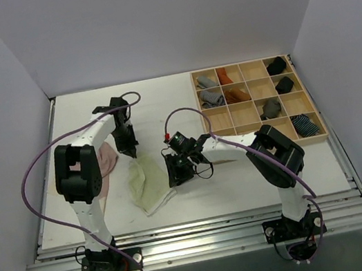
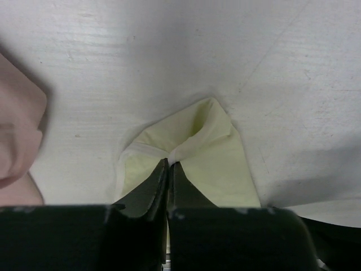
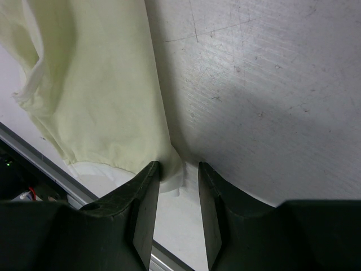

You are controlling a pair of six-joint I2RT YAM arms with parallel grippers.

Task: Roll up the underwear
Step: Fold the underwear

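left gripper (image 2: 169,163) pinching yellow-green underwear (image 2: 217,169), right gripper (image 3: 177,169) parted, seemingly touching its edge

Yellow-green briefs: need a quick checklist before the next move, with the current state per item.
1. Left tool shut on the far corner of the yellow-green briefs: ok.
2. Right tool gripping the briefs' right edge: not ok. The jaws stand apart and the edge only lies between them.
3. Briefs lying flat: not ok, puckered at the left pinch.
4. Pink briefs apart from the yellow-green pair: ok.
5. Only one layer in the left pinch: cannot tell.
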